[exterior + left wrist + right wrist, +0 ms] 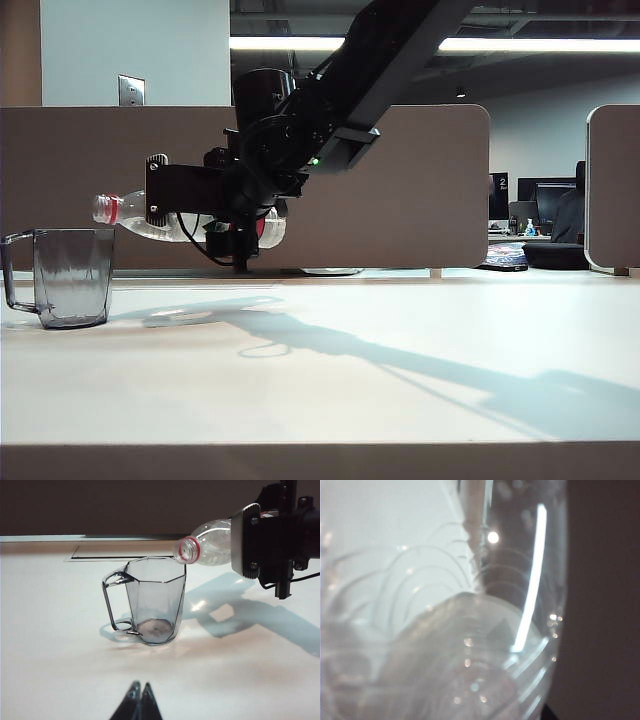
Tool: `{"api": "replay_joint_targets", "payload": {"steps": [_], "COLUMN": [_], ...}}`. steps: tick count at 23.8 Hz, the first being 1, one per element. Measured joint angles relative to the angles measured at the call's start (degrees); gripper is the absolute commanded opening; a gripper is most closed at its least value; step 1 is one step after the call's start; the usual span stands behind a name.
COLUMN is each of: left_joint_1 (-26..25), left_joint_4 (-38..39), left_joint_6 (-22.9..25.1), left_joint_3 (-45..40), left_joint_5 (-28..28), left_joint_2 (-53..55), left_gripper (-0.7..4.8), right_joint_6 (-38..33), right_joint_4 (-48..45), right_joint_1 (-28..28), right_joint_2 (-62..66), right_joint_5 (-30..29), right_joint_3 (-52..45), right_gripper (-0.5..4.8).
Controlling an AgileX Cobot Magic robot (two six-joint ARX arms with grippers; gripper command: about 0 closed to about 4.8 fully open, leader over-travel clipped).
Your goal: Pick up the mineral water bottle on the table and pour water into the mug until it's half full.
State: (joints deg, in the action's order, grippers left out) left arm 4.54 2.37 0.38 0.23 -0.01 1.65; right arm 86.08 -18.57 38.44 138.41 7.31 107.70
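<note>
The mineral water bottle point(132, 216) lies nearly level in the air, cap off, its red-ringed mouth point(187, 550) just above the rim of the mug point(72, 275). My right gripper point(158, 200) is shut on the bottle's body, and its fingers point(245, 540) clamp it from both sides. The smoky-grey mug point(155, 595) stands on the white table point(400, 380) at the far left, handle turned away from the bottle. I see no stream of water, and the mug looks almost empty. The right wrist view is filled by the bottle's clear wall point(445, 630). My left gripper point(139, 686) is shut, low over the table in front of the mug.
Brown partition panels point(420, 190) back the table, with a gap at the right point(540, 200) onto the office beyond. A rectangular slot point(125, 557) in the tabletop lies behind the mug. The right arm's shadow point(400, 360) runs across the table.
</note>
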Motion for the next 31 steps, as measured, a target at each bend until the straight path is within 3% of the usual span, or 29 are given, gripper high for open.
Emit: {"api": "replay_joint_targets", "payload": {"steps": [31], "left_joint_1": [0.0], "left_joint_4": [0.0], "left_joint_6": [0.0], "left_joint_3": [0.0], "left_joint_5": [0.0], "left_joint_2": [0.0], "left_gripper": [-0.05], "right_joint_6": [3.0], "right_joint_4": [0.4], "right_joint_1": [-0.4], "right_joint_2": [0.9], "right_joint_5": [-2.4], "right_joint_3": [3.8], "right_gripper": [3.14]}}
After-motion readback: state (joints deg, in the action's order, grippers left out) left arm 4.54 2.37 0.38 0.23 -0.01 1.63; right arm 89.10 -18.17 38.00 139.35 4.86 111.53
